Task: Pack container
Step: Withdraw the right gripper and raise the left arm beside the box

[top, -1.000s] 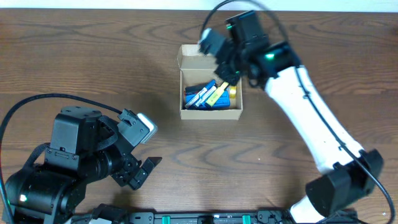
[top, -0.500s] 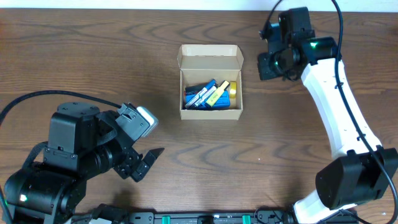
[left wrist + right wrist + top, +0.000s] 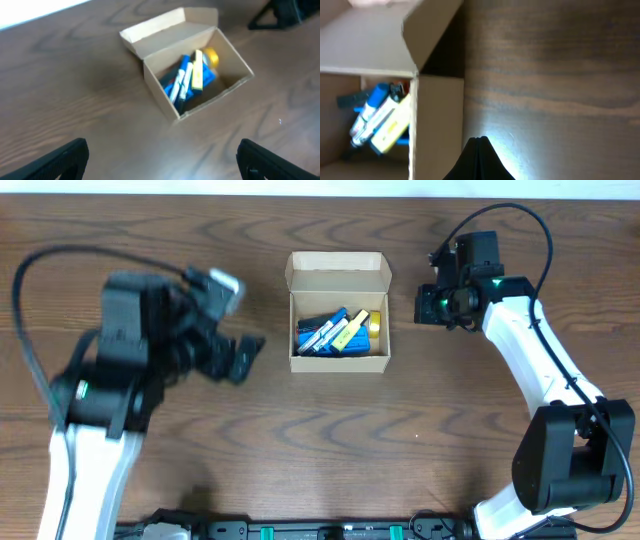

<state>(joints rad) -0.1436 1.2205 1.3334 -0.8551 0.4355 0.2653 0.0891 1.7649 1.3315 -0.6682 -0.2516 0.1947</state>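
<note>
The container [image 3: 338,363] stands open on the wood table [image 3: 300,450], its flap lid [image 3: 338,272] folded back on the far side. Inside, several blue pens [image 3: 322,336] lie bundled on a slant, with a yellow-labelled one [image 3: 352,330] among them and a round yellow-orange thing [image 3: 374,326] in the right corner. The cardboard is plain tan and unmarked. The left gripper [image 3: 162,150], blurred overhead, is left of the container with its fingers spread wide. The right gripper [image 3: 479,144] is right of the container, its fingers pressed together with nothing between them.
</note>
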